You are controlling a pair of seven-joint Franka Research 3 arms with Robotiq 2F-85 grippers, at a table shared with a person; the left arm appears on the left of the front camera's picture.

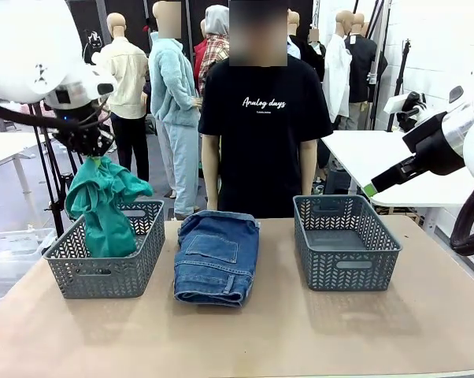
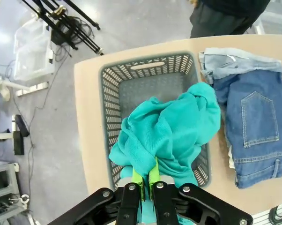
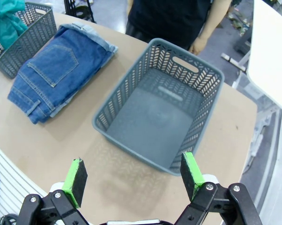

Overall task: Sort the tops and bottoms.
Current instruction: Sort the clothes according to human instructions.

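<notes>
Left gripper [image 1: 93,155] clamps the teal top [image 1: 103,205], which hangs lengthwise toward six o'clock into the left basket [image 1: 111,277].

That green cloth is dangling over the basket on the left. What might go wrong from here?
1. The teal garment hangs bunched from the shut left gripper; released now, a fold may drape over the rim of the left basket rather than fall inside.
2. From the left wrist view its cloth spreads toward the folded jeans, so part might land on them.
</notes>
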